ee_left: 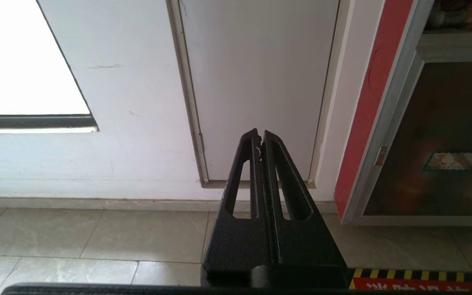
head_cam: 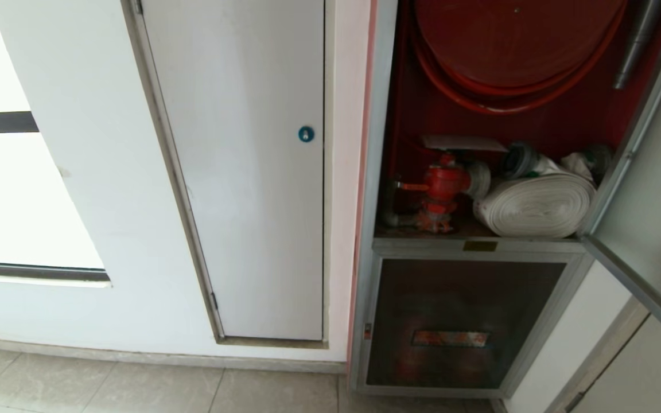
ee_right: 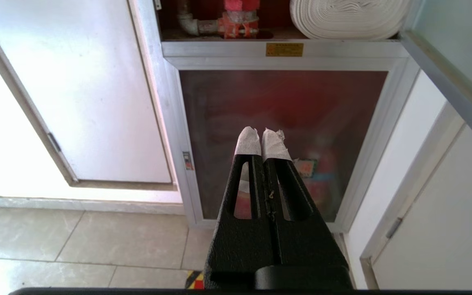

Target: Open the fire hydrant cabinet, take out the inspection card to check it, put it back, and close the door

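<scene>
Right wrist view: right hand [ee_right: 264,133] hangs low in front of the fire hydrant cabinet [ee_right: 285,49], fingers pressed together on nothing, tips wrapped in white tape, likely for grip on thin paper. The body is black textured plastic with slotted fingers. It points at the smaller dark glass panel [ee_right: 281,106] under the shelf, well apart from it.

Left hand [ee_left: 259,135] is further left, bare black fingers also together and empty, facing the plain white panel door [ee_left: 260,82] and the tiled floor [ee_left: 96,229]. Neither arm shows in the head view; both look parked.

Outward: the door [head_cam: 646,229] of the cabinet stands swung open on the right, silver metal frame, pale pane seen nearly edge-on. So the opening step looks done or the closing step not yet begun; I cannot tell which.

Inside, red-lined walls. A red hose reel [head_cam: 514,40] sits up top, round and flat. On the shelf a red valve [head_cam: 442,183], glossy cast metal, and beside it on the right a white rolled hose [head_cam: 537,206], flat woven fabric, tightly coiled.

The inspection card [head_cam: 462,143], a thin pale sheet, lies flat above the valve toward the back; its print is not readable.
</scene>
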